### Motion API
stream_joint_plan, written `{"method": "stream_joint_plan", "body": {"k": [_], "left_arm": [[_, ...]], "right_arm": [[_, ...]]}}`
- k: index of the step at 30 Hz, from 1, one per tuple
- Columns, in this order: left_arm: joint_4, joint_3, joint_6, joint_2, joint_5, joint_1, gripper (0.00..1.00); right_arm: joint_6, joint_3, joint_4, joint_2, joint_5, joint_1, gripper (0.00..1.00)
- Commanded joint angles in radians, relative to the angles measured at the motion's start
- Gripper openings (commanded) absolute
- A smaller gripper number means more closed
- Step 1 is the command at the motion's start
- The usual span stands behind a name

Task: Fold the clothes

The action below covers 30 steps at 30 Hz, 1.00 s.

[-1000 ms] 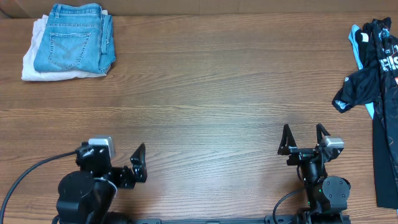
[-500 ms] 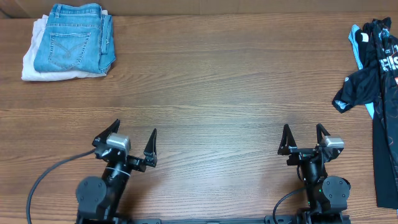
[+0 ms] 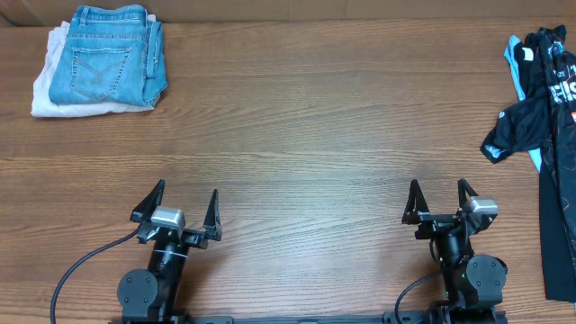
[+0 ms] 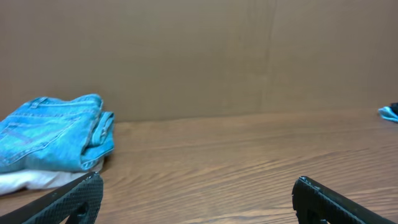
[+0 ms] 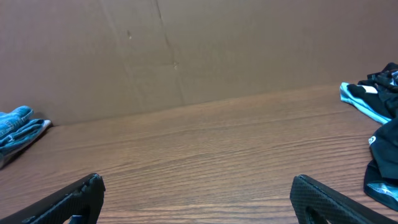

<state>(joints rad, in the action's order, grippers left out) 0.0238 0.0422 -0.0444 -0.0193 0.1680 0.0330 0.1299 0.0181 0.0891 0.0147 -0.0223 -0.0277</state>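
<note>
The light blue jeans (image 3: 106, 54) lie folded at the table's far left corner, on top of a cream-beige garment (image 3: 45, 90). They also show in the left wrist view (image 4: 53, 132) and at the left edge of the right wrist view (image 5: 17, 129). My left gripper (image 3: 176, 200) is open and empty near the front edge, far from the jeans. My right gripper (image 3: 441, 196) is open and empty at the front right.
A black garment with white lettering and light blue trim (image 3: 540, 117) lies crumpled along the right edge, also in the right wrist view (image 5: 376, 109). A brown cardboard wall (image 4: 199, 56) stands behind the wooden table (image 3: 306, 135).
My left gripper has tilted up from pointing partly down to pointing level ahead, open throughout. The right arm and the clothes have not moved.
</note>
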Motion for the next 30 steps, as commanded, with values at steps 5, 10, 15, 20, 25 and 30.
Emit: {"method": "stream_joint_plan", "body": {"k": [5,10,15,20,25,30], "left_arm": [[-0.008,-0.038,0.023,0.016,-0.02,-0.051,1.0],[-0.09,-0.037,0.026,0.016,-0.044,-0.06,1.0],[-0.09,-0.037,0.026,0.016,-0.044,-0.06,1.0],[-0.09,-0.037,0.026,0.015,-0.044,-0.06,1.0],[-0.09,-0.037,0.026,0.015,-0.044,-0.06,1.0],[-0.09,-0.037,0.026,0.015,-0.044,-0.06,1.0]], "right_arm": [[-0.007,-0.01,-0.007,-0.012,-0.005,-0.005,1.0],[-0.007,-0.01,-0.007,-0.012,-0.005,-0.005,1.0],[-0.007,-0.01,-0.007,-0.012,-0.005,-0.005,1.0],[-0.007,-0.01,-0.007,-0.012,-0.005,-0.005,1.0],[-0.007,-0.01,-0.007,-0.012,-0.005,-0.005,1.0],[-0.007,-0.01,-0.007,-0.012,-0.005,-0.005,1.0]]}}
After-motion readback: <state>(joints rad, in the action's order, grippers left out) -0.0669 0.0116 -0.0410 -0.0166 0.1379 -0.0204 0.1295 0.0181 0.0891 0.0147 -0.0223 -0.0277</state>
